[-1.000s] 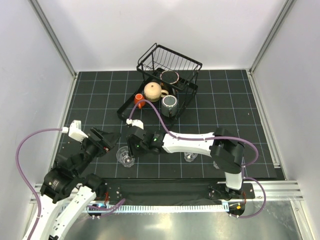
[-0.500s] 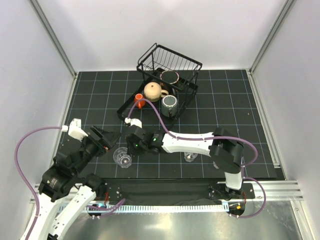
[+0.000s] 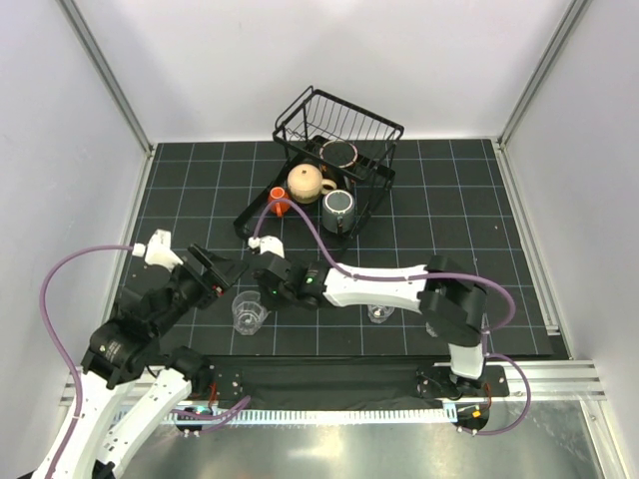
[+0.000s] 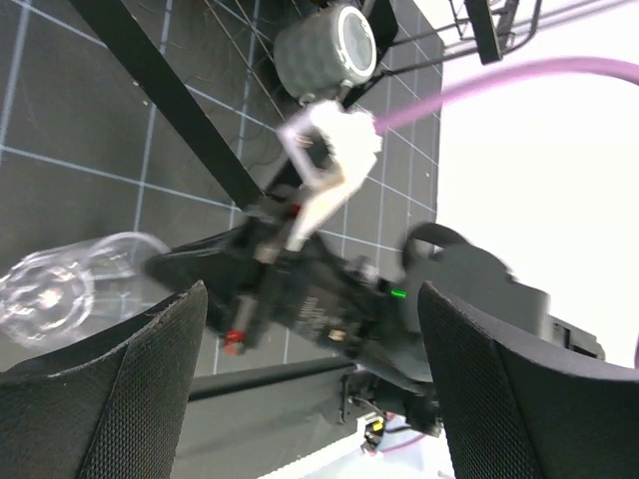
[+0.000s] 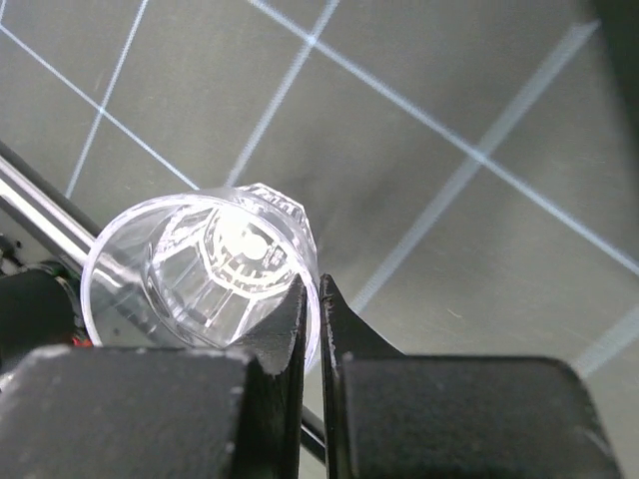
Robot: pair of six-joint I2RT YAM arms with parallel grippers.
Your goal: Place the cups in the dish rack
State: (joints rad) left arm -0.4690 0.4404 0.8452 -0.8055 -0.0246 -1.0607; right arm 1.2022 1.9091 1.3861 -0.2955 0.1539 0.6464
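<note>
My right gripper [image 3: 260, 296] is shut on the rim of a clear glass tumbler [image 3: 249, 314], one finger inside and one outside its wall [image 5: 200, 264]. The tumbler is tilted, low over the mat, and it also shows in the left wrist view [image 4: 60, 289]. My left gripper [image 3: 222, 273] is open and empty just left of it. A second clear tumbler [image 3: 378, 313] stands under the right arm. The black wire dish rack [image 3: 351, 118] is at the back. On its lower frame are a beige teapot [image 3: 307, 182], a grey mug [image 3: 338, 207], a brown-rimmed cup [image 3: 339, 152] and a red-orange cup [image 3: 278, 197].
The right arm [image 3: 384, 284] stretches left across the front of the black grid mat [image 3: 449, 220]. White walls close in the sides and back. A purple cable [image 3: 300, 215] arcs from the right wrist toward the rack. A metal rail [image 3: 329, 409] runs along the near edge.
My left arm has swung a little up and to the right, closer to the tumbler. The right gripper has kept hold of the tumbler, which has shifted only slightly.
</note>
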